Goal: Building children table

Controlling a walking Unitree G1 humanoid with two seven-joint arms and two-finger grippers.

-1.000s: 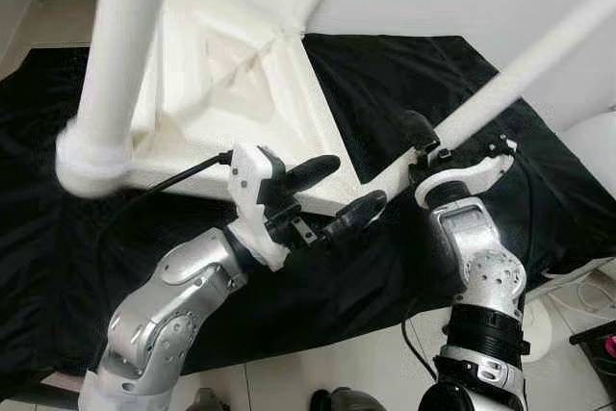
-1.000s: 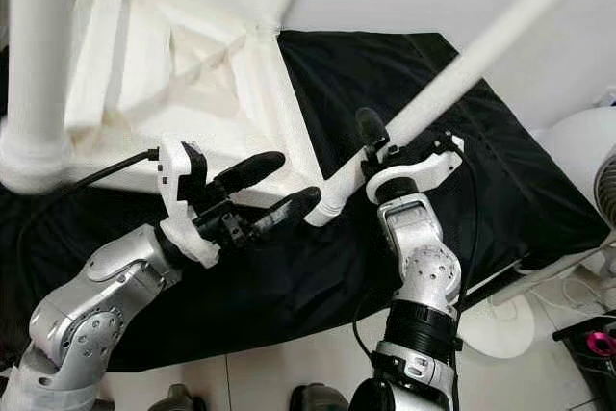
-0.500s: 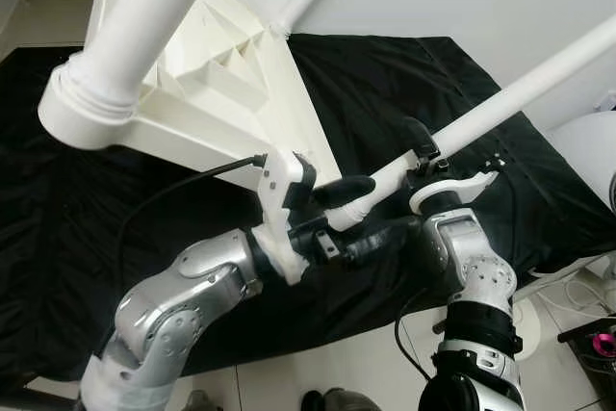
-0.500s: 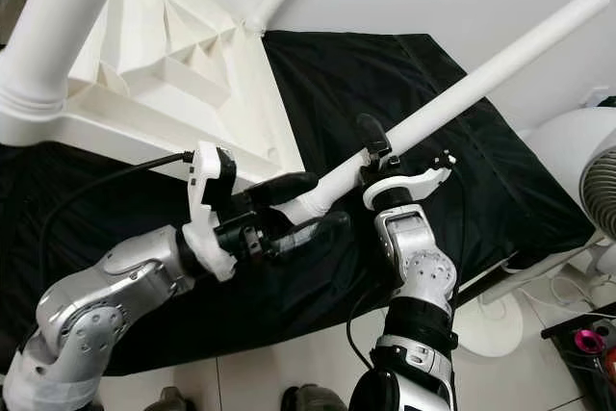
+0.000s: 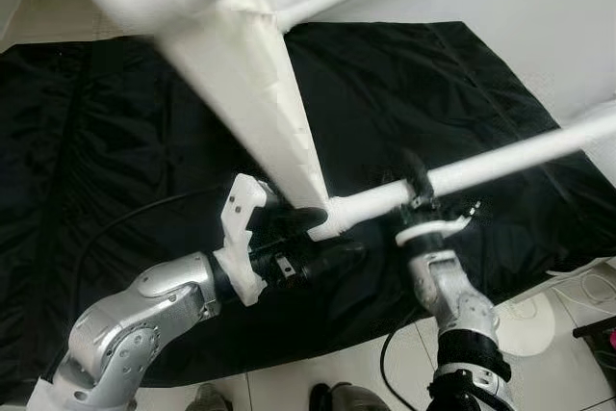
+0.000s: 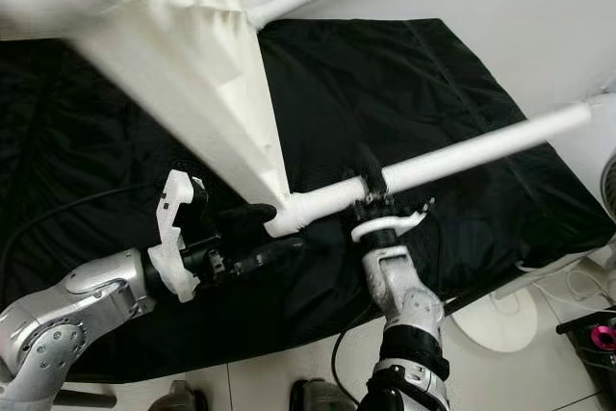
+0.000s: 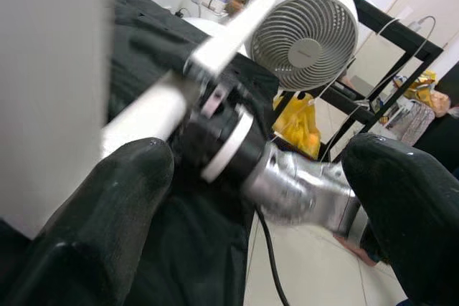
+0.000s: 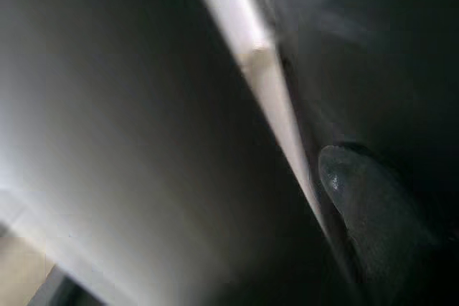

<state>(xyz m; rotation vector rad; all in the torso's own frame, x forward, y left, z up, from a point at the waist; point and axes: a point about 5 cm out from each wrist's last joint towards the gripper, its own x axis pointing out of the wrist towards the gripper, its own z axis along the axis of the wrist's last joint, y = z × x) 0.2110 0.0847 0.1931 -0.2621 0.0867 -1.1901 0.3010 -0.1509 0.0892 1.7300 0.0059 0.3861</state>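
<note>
- One white children's table (image 5: 255, 74), tipped, with three legs visible.
- Right claw (image 5: 416, 190) clamps one leg (image 5: 500, 156).
- Left claw (image 5: 322, 238), at 9 o'clock, spread around that leg's base.

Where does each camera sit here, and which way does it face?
Left eye view: on the head, looking down at the white table over the black cloth; both silver arms show.
Right eye view: the same scene, shifted sideways.
Left wrist view: along the left gripper toward the right arm and a fan.
Right wrist view: dark, close along the table leg; one black finger shows.
Shared: the leg, held by the right gripper.
</note>
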